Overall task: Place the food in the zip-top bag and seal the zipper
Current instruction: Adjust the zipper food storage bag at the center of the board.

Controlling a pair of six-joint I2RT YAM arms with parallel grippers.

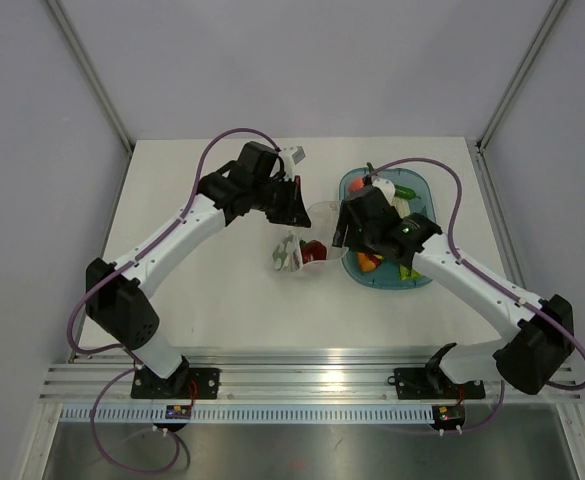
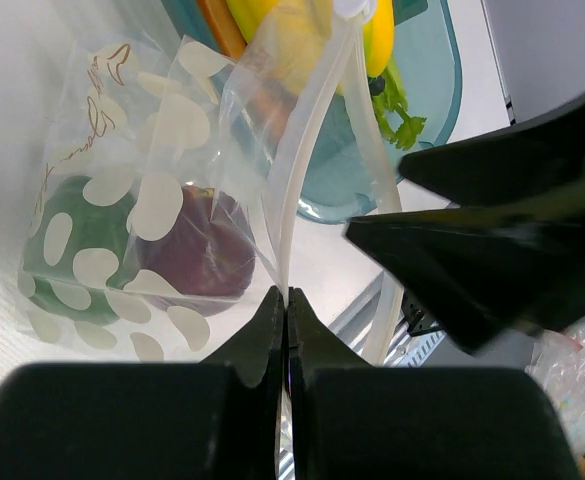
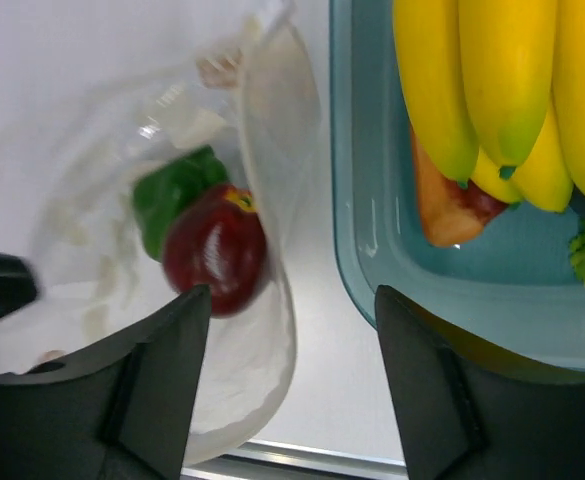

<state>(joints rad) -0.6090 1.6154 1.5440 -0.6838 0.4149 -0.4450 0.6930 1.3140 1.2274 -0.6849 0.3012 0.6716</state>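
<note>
White table (image 1: 222, 295) walled in pale grey (image 1: 302, 60) carries zip-top bag (image 1: 290, 252) and tray (image 1: 354, 186)

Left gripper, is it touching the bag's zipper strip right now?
Touching. The left wrist view shows the left gripper shut on the zipper strip, which runs straight down between its closed jaws.

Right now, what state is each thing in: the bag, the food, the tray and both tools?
zip-top bag, mouth open, partly filled.
zipper, unsealed.
dark red apple, inside the bag.
green round fruit, inside the bag.
teal tray, holding food.
banana bunch, in the tray, not bagged.
left tool, shut on the zipper.
right tool, open, empty.
</note>
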